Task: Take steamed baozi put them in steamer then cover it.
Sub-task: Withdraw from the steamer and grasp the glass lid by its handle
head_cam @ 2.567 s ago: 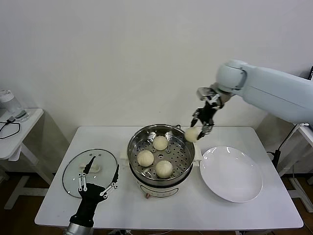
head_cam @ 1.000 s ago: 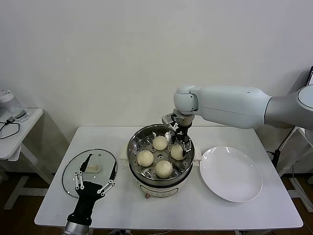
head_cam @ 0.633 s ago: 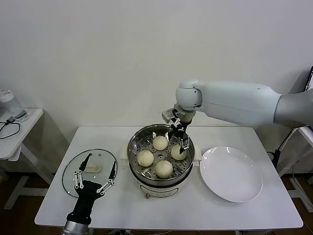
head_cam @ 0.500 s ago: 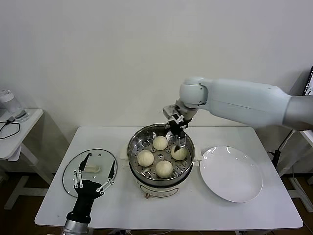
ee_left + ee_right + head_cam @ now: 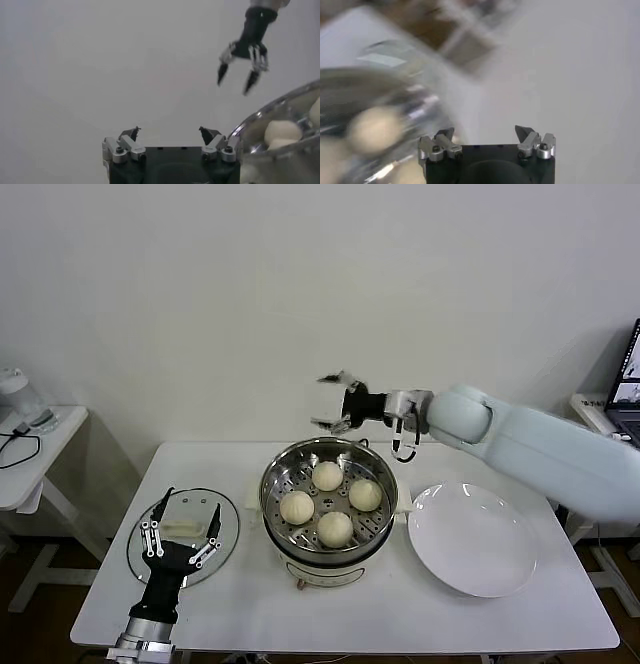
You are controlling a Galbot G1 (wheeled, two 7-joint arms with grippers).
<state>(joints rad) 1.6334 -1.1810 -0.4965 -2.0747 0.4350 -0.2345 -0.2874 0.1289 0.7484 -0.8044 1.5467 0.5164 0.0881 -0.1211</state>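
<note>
The steel steamer (image 5: 272, 474) stands mid-table with several cream-white baozi on its perforated tray, among them a back one (image 5: 328, 475), a left one (image 5: 296, 506) and a right one (image 5: 365, 494). My right gripper (image 5: 336, 400) is open and empty, raised above the steamer's back rim, fingers pointing left. My left gripper (image 5: 180, 527) is open, high over the glass lid (image 5: 140, 559) on the table's left. In the left wrist view the left gripper (image 5: 170, 132) is open, with the right gripper (image 5: 239, 75) farther off and the steamer (image 5: 280, 107) beside it. The right wrist view shows the right gripper (image 5: 482, 131) open and a baozi (image 5: 375, 129).
A white empty plate (image 5: 472, 539) lies right of the steamer. A white side table (image 5: 25, 456) with a clear jug (image 5: 20, 394) stands at far left. A laptop (image 5: 627, 384) is at the far right edge.
My right gripper let go of the fourth baozi in the steamer and rose up and back above the rim. My left gripper moved forward over the glass lid.
</note>
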